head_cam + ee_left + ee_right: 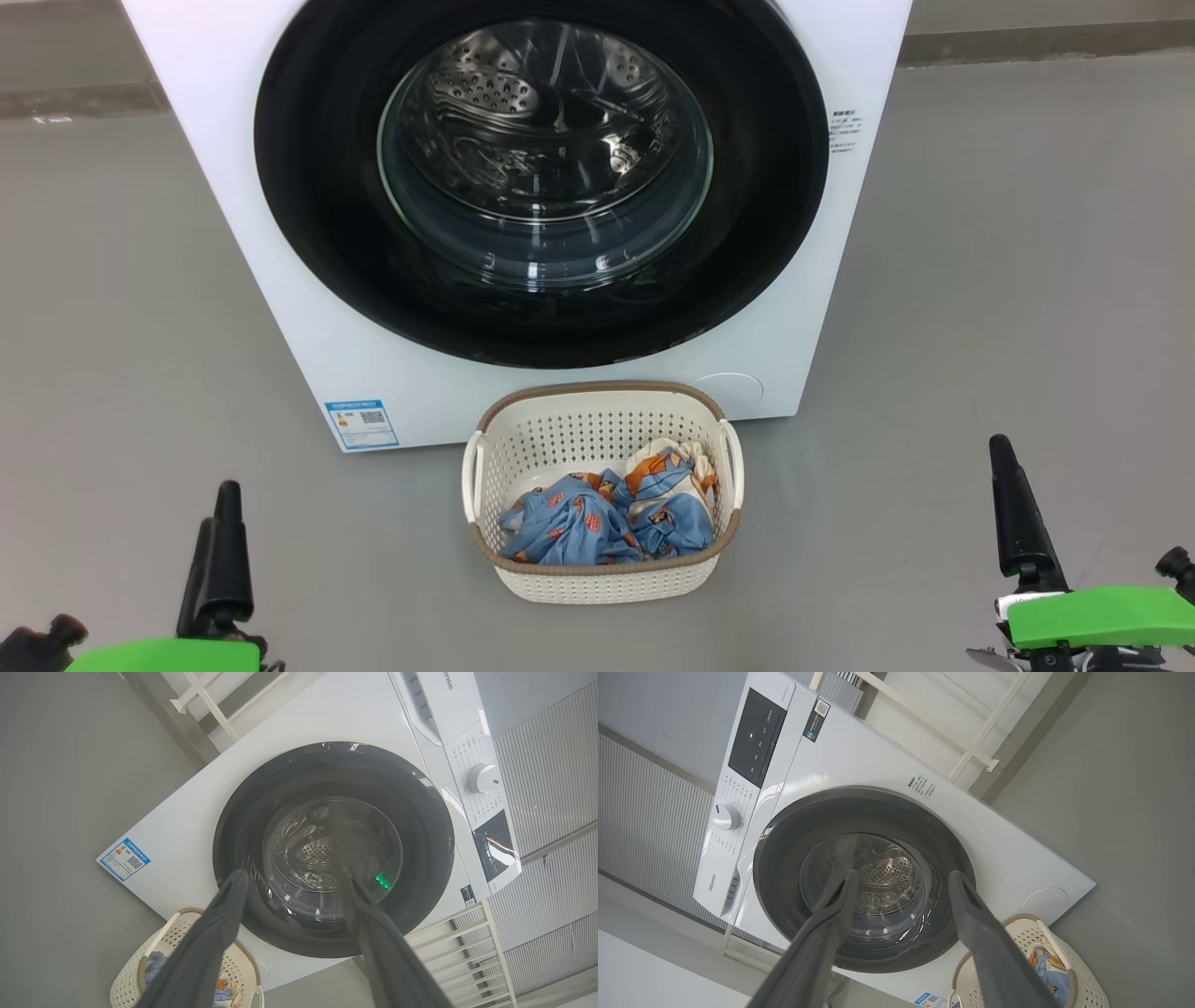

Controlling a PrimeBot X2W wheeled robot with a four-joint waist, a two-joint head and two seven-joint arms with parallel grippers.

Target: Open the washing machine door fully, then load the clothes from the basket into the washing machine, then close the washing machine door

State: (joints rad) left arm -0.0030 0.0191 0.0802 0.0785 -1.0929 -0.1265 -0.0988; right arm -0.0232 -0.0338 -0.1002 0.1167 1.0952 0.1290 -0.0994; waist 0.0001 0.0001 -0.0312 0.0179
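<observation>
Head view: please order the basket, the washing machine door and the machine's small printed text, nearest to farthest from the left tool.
From the left tool:
1. basket, floor centre.
2. washing machine door, behind it.
3. small printed text, far right.

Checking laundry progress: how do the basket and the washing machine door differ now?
The basket is open-topped and holds blue-and-orange clothes; the washing machine door is shut over the steel drum. The basket is cream, perforated, rectangular; the door is glossy black and round. Both stand untouched.
</observation>
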